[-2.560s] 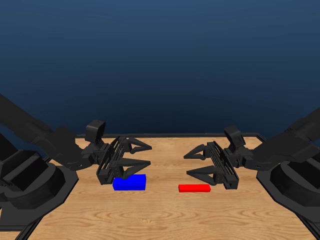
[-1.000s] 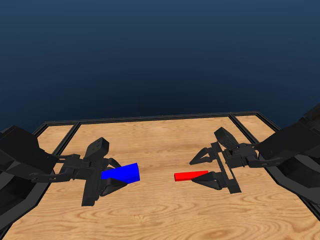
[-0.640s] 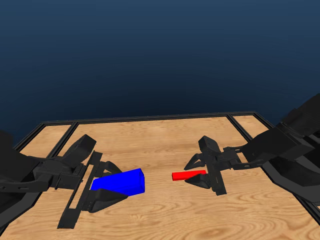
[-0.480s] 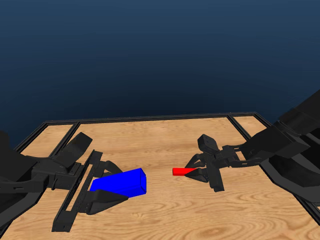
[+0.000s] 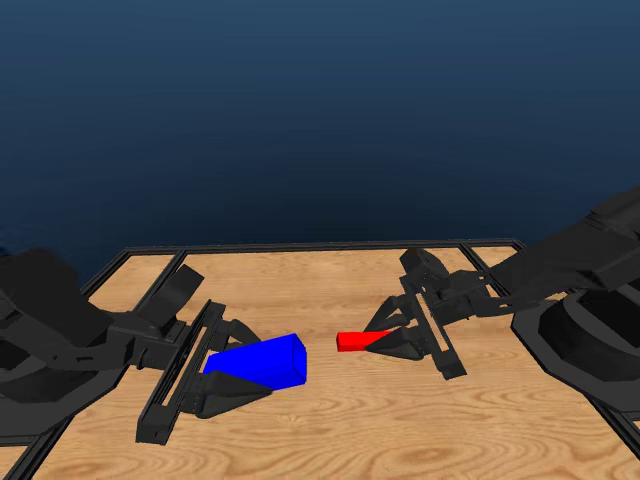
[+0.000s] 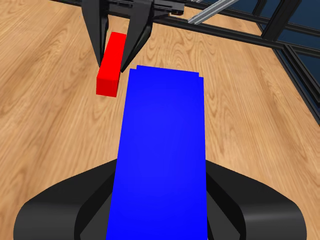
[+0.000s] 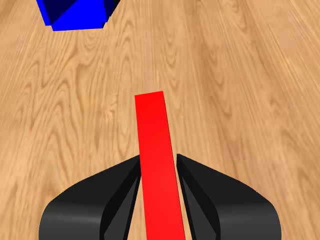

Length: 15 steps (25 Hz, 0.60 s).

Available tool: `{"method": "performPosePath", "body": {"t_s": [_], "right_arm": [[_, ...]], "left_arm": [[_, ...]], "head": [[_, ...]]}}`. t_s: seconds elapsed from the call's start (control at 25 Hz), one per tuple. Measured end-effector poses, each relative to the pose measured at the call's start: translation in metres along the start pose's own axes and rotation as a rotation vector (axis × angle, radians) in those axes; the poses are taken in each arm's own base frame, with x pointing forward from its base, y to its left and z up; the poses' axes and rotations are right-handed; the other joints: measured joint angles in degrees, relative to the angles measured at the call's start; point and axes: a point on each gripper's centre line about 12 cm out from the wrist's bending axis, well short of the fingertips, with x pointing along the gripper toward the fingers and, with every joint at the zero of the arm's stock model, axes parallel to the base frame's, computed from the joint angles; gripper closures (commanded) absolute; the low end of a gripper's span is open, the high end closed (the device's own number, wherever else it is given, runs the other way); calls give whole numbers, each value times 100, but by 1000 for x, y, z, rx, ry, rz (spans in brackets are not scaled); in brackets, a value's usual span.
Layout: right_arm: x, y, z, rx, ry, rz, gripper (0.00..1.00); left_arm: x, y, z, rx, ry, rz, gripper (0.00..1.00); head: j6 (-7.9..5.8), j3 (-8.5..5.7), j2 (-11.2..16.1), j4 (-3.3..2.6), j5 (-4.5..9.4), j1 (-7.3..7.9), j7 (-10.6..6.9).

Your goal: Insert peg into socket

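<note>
The blue socket (image 5: pixel 262 361) is held above the table by my left gripper (image 5: pixel 232 372), which is shut on it; its free end points right. In the left wrist view the socket (image 6: pixel 162 155) runs out between my two jaws. The thin red peg (image 5: pixel 353 341) is clamped in my right gripper (image 5: pixel 388 335), its free end pointing left toward the socket with a small gap between them. The right wrist view shows the peg (image 7: pixel 157 160) between the jaws and the socket (image 7: pixel 75 12) ahead, offset to one side. From the left wrist, the peg (image 6: pixel 111 63) also sits beside the socket's end.
The wooden table (image 5: pixel 330 430) has a black frame rail (image 5: pixel 330 246) along its far edge and sides. The bases of both arms stand at the left and right edges.
Both grippers went from open over the lying blocks to shut on them and lifted. In the last half second the peg and socket have come closer together; the head camera has shifted too.
</note>
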Motion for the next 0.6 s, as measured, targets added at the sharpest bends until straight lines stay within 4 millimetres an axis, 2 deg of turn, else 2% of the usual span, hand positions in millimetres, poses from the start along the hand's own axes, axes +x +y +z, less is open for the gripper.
{"method": "performPosePath", "body": {"t_s": [0.08, 0.28, 0.6], "right_arm": [[-4, 11, 21, -40, -14, 36, 100], [-4, 33, 50, -120, 41, 93, 100], [-8, 52, 78, -184, 145, 79, 100]], "left_arm": [[1, -5, 3, 3, -17, -6, 100], [0, -16, 5, 26, -36, -17, 100], [4, -22, -3, 31, -34, -5, 100]], "head": [[-26, 56, -104, 10, 27, 55, 28], [-85, 121, -215, 35, 72, 204, 26], [-168, 156, -223, 59, 145, 391, -17]]}}
